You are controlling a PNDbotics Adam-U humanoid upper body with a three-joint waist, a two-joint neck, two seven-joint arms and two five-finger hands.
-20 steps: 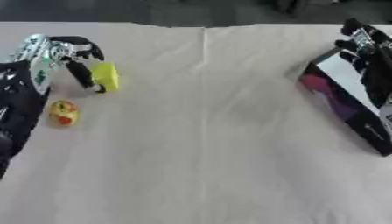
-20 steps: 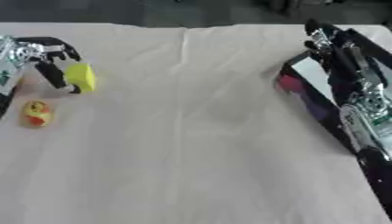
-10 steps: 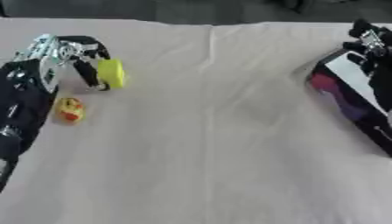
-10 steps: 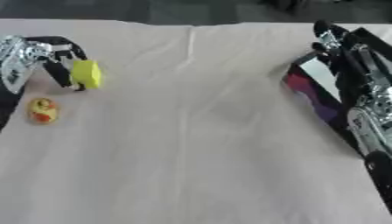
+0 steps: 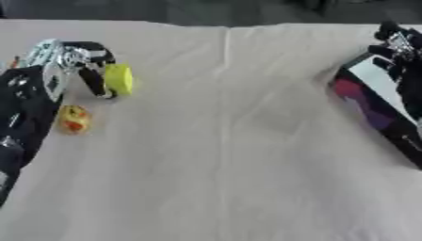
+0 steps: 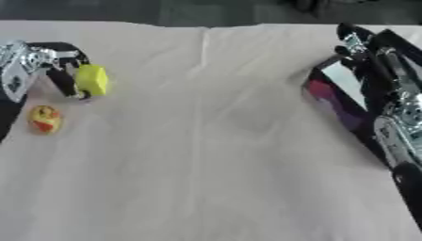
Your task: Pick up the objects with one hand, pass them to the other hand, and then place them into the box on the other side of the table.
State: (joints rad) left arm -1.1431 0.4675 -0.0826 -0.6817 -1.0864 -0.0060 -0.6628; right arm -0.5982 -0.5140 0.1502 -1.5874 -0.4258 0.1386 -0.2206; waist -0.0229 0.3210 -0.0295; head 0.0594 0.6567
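Table [image 5: 223,179] is covered in a pale beige cloth, matte, with a seam or fold running down the middle and soft wrinkles. Box [image 6: 339,101] sits at the right edge: dark, long, shallow, angled, with a white patch inside and magenta/purple on its outer side. Right arm lies along and over the box, black with silver joints; right hand [image 6: 356,41] is at the box's far end, fingers too indistinct, cannot tell whether curled or straight. Left arm comes in along the left edge, black sleeve-like casing, silver and white at the wrist. Left hand [image 5: 70,59] is curled round the yellow object [image 5: 118,79], dark fingers [image 5: 92,47] arching over its top and the thumb down its near-left side; the object sticks out to the right of the fingers. It is cube-shaped, smooth, bright yellow-green, at the table's far left. Small yellow and orange-red object [image 5: 74,119], round, lies on the cloth just below the hand, apart from the fingers.
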